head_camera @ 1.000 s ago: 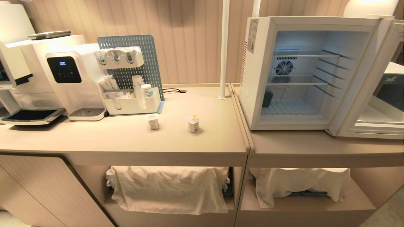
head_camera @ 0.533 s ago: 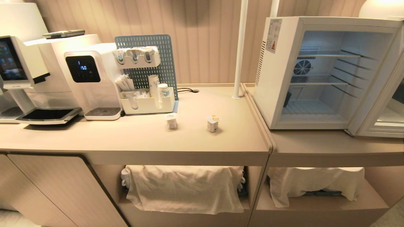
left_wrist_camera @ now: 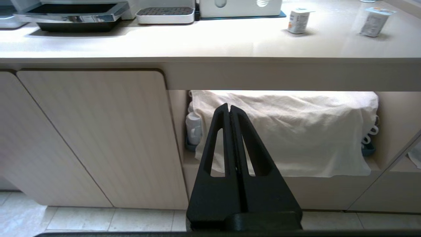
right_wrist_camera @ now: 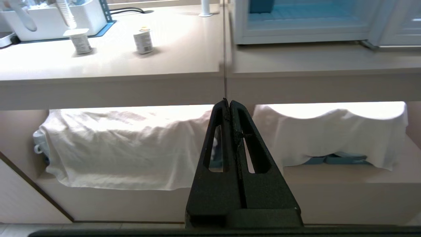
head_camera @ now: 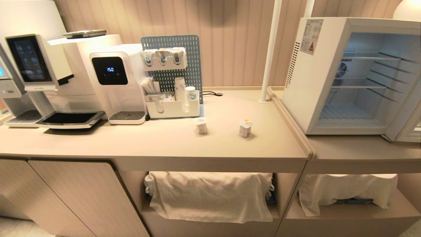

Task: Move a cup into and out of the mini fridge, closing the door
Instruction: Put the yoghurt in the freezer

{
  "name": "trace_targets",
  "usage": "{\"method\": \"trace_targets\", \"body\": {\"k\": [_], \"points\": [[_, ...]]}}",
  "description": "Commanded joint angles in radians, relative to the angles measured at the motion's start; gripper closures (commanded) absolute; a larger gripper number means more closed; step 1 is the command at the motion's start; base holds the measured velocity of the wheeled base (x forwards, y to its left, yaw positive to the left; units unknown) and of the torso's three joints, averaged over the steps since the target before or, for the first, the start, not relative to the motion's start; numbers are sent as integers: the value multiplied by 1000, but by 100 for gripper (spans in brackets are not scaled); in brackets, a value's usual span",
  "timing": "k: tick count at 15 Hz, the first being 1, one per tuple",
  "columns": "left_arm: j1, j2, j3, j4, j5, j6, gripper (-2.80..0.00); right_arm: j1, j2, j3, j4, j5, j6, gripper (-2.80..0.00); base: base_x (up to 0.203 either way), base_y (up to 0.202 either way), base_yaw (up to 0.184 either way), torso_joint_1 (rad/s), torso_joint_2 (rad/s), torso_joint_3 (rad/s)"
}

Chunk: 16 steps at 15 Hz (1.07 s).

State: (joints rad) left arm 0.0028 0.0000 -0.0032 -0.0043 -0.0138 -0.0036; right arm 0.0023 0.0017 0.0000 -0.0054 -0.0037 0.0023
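**Fridge stands open, both cups out on the counter**

The mini fridge [head_camera: 309, 75] sits at about two o'clock on the right-hand counter section, its front open and its wire shelves bare. Only a sliver of the door [head_camera: 409, 130] shows at three o'clock, swung wide. Compared with a second ago the whole scene has slid to the right, fridge and counter together, so it is the robot's viewpoint that has shifted, not the things; far less of the door is in sight now.

Two small sealed cups stand upright on the counter [head_camera: 164, 144] near the centre, well apart from the fridge: the left cup [head_camera: 201, 125] and the right cup [head_camera: 245, 128], near each other but not touching.

At eleven o'clock a white caddy [head_camera: 172, 108] holds sachets and stacked paper cups before a blue pegboard [head_camera: 184, 56], beside white coffee machines [head_camera: 115, 82]. Under the counter, white cloths [head_camera: 210, 197] drape over what is stored in the open shelves.

The left gripper [left_wrist_camera: 229, 107] and right gripper [right_wrist_camera: 229, 102] hang low before the shelves, jaws clenched on nothing.
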Motion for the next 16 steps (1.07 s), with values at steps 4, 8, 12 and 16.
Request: {"method": "trace_targets", "body": {"k": [4, 8, 12, 16], "points": [[0, 0, 0, 0, 0, -3, 0, 1, 1, 0, -1, 1, -1, 0, 0, 142, 1, 3, 0, 5], [0, 0, 0, 0, 0, -3, 0, 1, -2, -3, 7, -1, -1, 0, 0, 0, 0, 0, 0, 0], [0, 0, 0, 0, 0, -6, 0, 1, -2, -62, 53, 8, -4, 0, 0, 0, 0, 0, 0, 0], [0, 0, 0, 0, 0, -3, 0, 1, -2, -40, 45, 1, 18, 0, 0, 0, 0, 0, 0, 0]]}}
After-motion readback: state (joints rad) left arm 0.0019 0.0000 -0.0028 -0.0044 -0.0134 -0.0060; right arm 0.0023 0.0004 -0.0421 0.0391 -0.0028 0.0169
